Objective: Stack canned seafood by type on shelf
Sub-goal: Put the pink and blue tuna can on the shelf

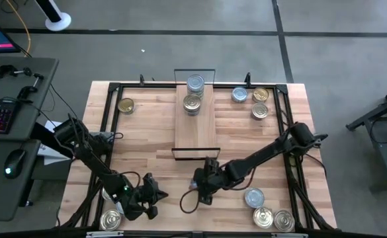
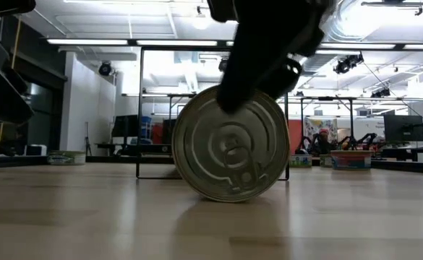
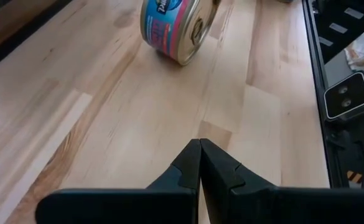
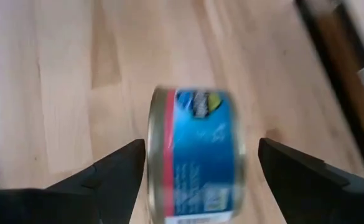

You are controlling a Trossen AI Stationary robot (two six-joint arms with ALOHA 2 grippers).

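Tins of seafood lie scattered over a butcher-block table (image 1: 147, 132), seen from above. One blue-labelled tin (image 4: 194, 155) stands on its edge on the near middle of the table, with its gold lid (image 2: 229, 144) facing the low camera. It sits between the two fingers of the right gripper (image 1: 203, 192), which are spread wide, with a clear gap on each side of the tin, so neither finger touches it in the wrist view.

Farther back, a narrow light-wood shelf (image 1: 194, 129) lies along the middle of the table, with thin black wire frames at its near and far ends. At its far end stand two short stacks of tins (image 1: 194, 92), one silver-topped stack just behind a gold-topped one, touching or nearly so.

Loose tins lie flat around the shelf. One gold tin (image 1: 126, 105) rests at the far left. Three tins (image 1: 251, 100) sit at the far right: one silver-blue and two gold. Three more tins (image 1: 266, 211) cluster at the near right, one silver-blue and two gold. Three tins (image 1: 110, 215) lie near the near left corner, partly hidden by the left arm.

The left gripper (image 1: 147, 198) hovers low over the near left of the table, fingers pressed together and holding nothing. Ahead of it, in its wrist view, the same blue and pink labelled tin (image 3: 175, 28) rests on the wood.
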